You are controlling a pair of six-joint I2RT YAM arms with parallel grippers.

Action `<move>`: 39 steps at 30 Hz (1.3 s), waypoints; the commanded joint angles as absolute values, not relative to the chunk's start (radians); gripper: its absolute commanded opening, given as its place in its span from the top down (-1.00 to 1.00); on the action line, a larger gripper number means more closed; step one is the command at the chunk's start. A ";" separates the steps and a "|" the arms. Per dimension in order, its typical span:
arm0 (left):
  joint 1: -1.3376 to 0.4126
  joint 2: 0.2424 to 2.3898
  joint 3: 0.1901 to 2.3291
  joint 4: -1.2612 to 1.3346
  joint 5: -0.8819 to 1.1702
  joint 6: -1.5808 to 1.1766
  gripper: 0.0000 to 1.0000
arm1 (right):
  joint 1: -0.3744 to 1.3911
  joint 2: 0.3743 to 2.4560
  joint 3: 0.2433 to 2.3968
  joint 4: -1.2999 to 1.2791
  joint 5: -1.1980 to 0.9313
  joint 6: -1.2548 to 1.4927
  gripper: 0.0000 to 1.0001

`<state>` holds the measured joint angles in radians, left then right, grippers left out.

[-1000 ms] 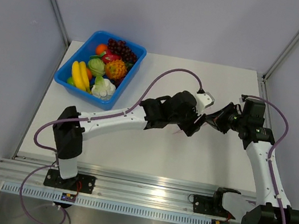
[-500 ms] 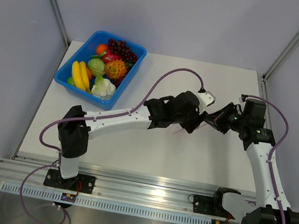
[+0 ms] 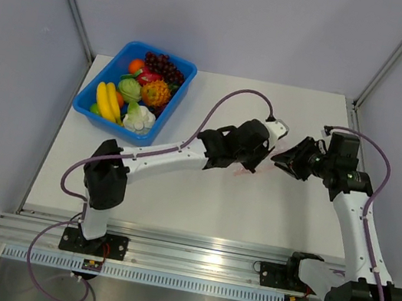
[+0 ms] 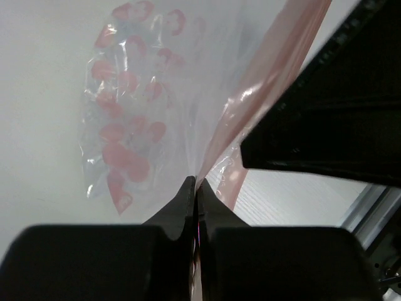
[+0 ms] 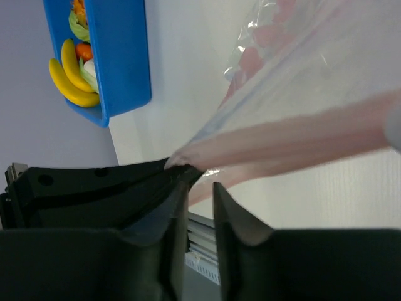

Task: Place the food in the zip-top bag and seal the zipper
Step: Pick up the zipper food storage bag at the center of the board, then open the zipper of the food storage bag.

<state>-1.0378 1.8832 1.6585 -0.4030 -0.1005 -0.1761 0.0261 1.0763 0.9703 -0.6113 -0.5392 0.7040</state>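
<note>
The zip-top bag (image 4: 141, 119) is up off the table (image 3: 199, 205) between the two arms, well apart from the blue tray (image 3: 88, 103), on the tray's right-arm side. Its printed clear film hangs slack and its zipper (image 4: 269, 81) runs as a pink strip away from the left gripper (image 4: 195, 188). That gripper is pinched tight on the film at the strip's end. The right gripper (image 5: 197, 200) sits just beside it with its jaws a narrow gap apart, and nothing looks clamped between them. The food (image 3: 145, 90) all appears to lie in the tray, so the step in hand is probably opening the mouth. To do it well, the right gripper should probably take only one lip of the strip, close to the left gripper's pinch. The two can then draw apart slowly, so the thin film neither slips nor tears. It would help to end with the mouth turned toward the tray. The left grip should hold firm throughout, as it alone seems to carry the bag.
</note>
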 commanded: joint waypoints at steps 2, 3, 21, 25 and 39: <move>-0.993 1.891 1.739 -0.402 -0.059 -0.225 1.00 | 0.035 1.026 1.095 -0.768 -0.450 0.594 0.01; -0.986 1.890 1.741 -0.406 -0.043 -0.239 1.00 | 0.035 1.020 1.112 -0.788 -0.428 0.583 -0.08; -0.934 1.873 1.769 -0.443 0.118 -0.367 1.00 | 0.064 1.018 1.077 -0.721 -0.296 0.615 -0.46; -0.934 1.865 1.763 -0.442 0.123 -0.374 1.00 | 0.103 1.068 1.071 -0.664 -0.292 0.629 -0.41; -0.899 1.807 1.703 -0.413 0.126 -0.411 1.00 | 0.170 1.206 1.012 -0.564 -0.118 0.671 0.83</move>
